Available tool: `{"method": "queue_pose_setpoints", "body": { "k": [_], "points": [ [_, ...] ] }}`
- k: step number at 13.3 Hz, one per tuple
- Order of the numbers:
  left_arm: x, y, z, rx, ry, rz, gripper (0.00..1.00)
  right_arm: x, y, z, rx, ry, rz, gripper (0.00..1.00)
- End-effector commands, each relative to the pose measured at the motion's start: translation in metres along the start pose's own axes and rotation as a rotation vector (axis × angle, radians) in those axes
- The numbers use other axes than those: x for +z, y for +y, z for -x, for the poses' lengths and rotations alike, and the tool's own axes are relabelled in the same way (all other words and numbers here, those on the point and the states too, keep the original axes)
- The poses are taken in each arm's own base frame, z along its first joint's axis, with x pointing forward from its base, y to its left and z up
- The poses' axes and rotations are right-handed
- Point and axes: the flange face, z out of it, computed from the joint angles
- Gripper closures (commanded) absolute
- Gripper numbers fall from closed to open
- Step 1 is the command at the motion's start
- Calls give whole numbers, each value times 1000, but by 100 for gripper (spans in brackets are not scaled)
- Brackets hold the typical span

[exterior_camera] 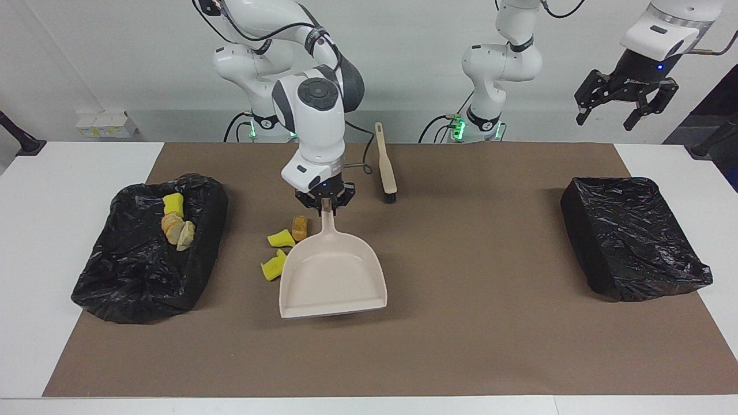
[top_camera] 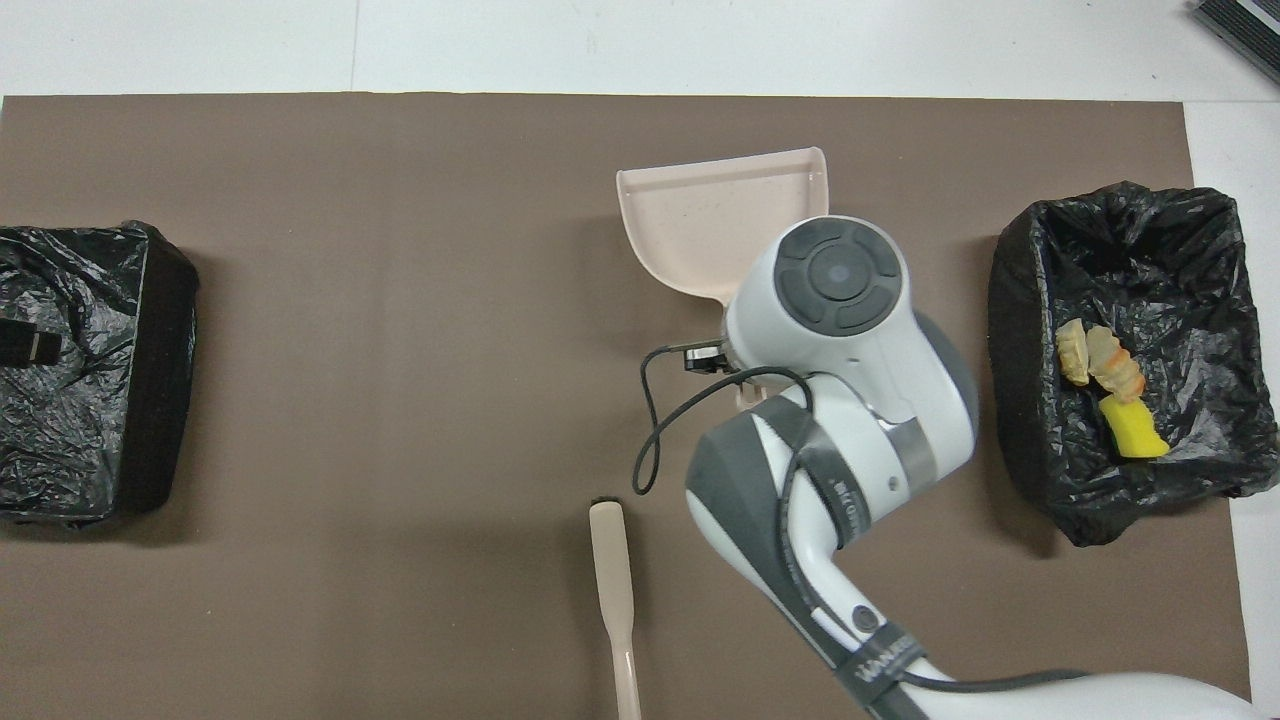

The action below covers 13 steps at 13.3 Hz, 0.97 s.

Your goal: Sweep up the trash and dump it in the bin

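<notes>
Here, seen from across the desk (exterior_camera: 57, 242), the right tool (exterior_camera: 326, 203) is closed on the thin handle of the beige dustpan (exterior_camera: 332, 276). The pan is held above the brown mat (exterior_camera: 473, 259) with its wide mouth pointing away from the robots. Three bits of trash (exterior_camera: 283, 245) lie on the mat right beside the pan, toward the right arm's end: two yellow sponge pieces and one brown lump. More trash sits in the black bin (exterior_camera: 150, 248) at that same end, one yellow piece and some tan lumps. A brush (exterior_camera: 386, 164) lies on the mat near the robots. A second black bin (exterior_camera: 631, 236) is at the left arm's end. The left tool (exterior_camera: 625, 109) hangs high in the air with its fingers spread wide, holding nothing, and waits. Next, from above, the right arm covers the pan's handle, so only the dustpan's (top_camera: 720, 215) wide part shows. The bin (top_camera: 1130, 360) holds the yellow and tan pieces. The brush's handle (top_camera: 612, 590) shows close to the robots.
</notes>
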Motion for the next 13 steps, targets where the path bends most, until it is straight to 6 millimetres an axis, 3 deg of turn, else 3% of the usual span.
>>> {"method": "queue_pose_setpoints", "body": {
  "k": [1,3,7,8,10,13],
  "points": [
    [-4,-4,8,3,-7,-6,0,33,-64,5,55,-24,-57,100],
    [-4,-4,7,3,0,-9,0,59,-102,3,69,-17,-81,100],
    [-4,-3,6,4,0,-9,0,85,-112,9,60,-18,-86,95],
    [-4,-2,7,3,-3,-8,0,88,-116,14,54,-28,-82,85],
    [-4,-4,8,-7,-8,-8,0,86,-115,18,25,-42,-55,0],
    [-4,-4,8,-5,-6,-9,0,53,-97,18,52,-71,-46,0]
  ]
}}
